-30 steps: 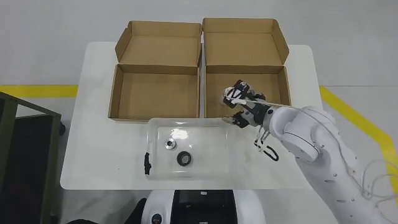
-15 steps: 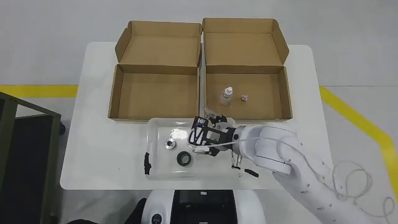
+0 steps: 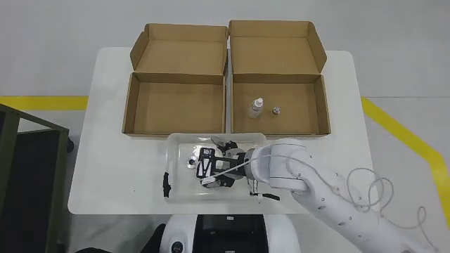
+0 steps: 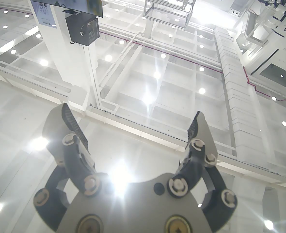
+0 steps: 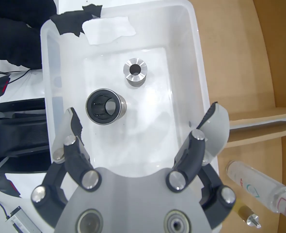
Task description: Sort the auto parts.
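A clear plastic bin [image 5: 196, 49] holds a black-lined cylindrical bearing [image 5: 106, 109] and a silver collet [image 5: 135, 71], both standing on end. My right gripper [image 5: 143, 110] hangs open just above the bin, with the bearing between its fingers' line and nothing gripped. From above, the right gripper [image 3: 211, 165] covers the bearing, and the silver collet [image 3: 190, 162] sits beside it in the bin [image 3: 176, 186]. A small bottle [image 3: 255, 107] and a small metal part [image 3: 278, 110] lie in the right cardboard box [image 3: 302, 112]. My left gripper [image 4: 133, 120] is open, pointing up at the ceiling.
The left cardboard box [image 3: 176, 109] stands open behind the bin. Both boxes' lids fold back toward the far table edge. Bare white table [image 3: 105, 147] lies left of the bin. Black tape [image 5: 67, 22] marks the bin's end rim.
My right arm has swung from above the right box leftward and nearer, to over the bin. The bottle and the small metal part have come into view in the right box.
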Action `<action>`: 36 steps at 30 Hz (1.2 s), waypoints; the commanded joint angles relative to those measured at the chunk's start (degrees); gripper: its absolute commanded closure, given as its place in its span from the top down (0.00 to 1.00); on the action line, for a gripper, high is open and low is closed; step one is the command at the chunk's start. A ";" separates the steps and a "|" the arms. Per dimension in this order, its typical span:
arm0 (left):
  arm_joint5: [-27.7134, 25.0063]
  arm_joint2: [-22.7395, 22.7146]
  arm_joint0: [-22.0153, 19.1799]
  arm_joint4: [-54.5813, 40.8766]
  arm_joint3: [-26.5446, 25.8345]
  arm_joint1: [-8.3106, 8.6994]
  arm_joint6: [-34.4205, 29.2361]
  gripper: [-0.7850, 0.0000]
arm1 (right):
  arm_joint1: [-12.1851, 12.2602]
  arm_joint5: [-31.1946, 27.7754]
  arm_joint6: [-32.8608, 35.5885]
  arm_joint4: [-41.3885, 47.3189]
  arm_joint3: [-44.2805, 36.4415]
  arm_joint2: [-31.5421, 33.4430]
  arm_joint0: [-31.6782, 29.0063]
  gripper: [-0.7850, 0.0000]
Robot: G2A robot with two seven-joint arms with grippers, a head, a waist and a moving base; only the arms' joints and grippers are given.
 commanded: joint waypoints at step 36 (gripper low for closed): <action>0.00 0.00 0.00 0.00 0.00 0.00 0.00 1.00 | -4.28 -2.80 0.40 1.01 12.17 -10.42 6.23 0.97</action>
